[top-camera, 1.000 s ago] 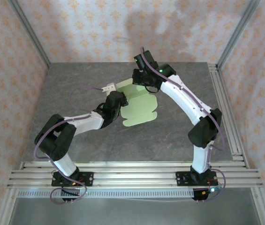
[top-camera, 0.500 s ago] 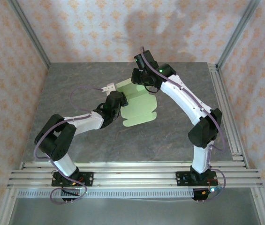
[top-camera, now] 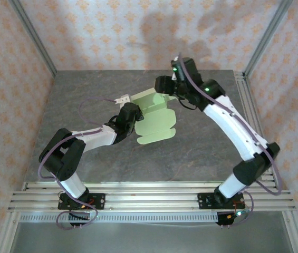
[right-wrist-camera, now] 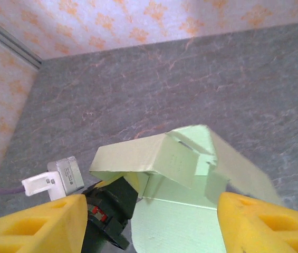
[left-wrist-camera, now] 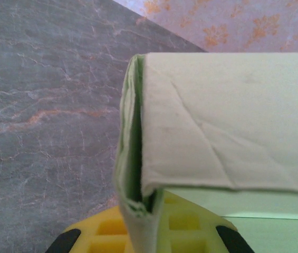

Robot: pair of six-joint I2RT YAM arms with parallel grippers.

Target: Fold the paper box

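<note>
L gripper (top-camera: 131, 112), mid-table (top-camera: 80, 89), is clamped tight on the left edge of the paper box (top-camera: 157, 122). L wrist view shows a creased, folded-over panel pinched betw. its yellow fingers (left-wrist-camera: 183, 221). Box sits approx. table centre, near part flat, far-left panel raised and partly folded. R gripper (top-camera: 163, 84) hangs over the box's far edge, fingers (right-wrist-camera: 32, 224) spread wide, gripping nothing.

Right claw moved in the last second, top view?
Yes. The right claw has swung right, toward the rails along the table's right edge, and now stands open over the paper box.
</note>
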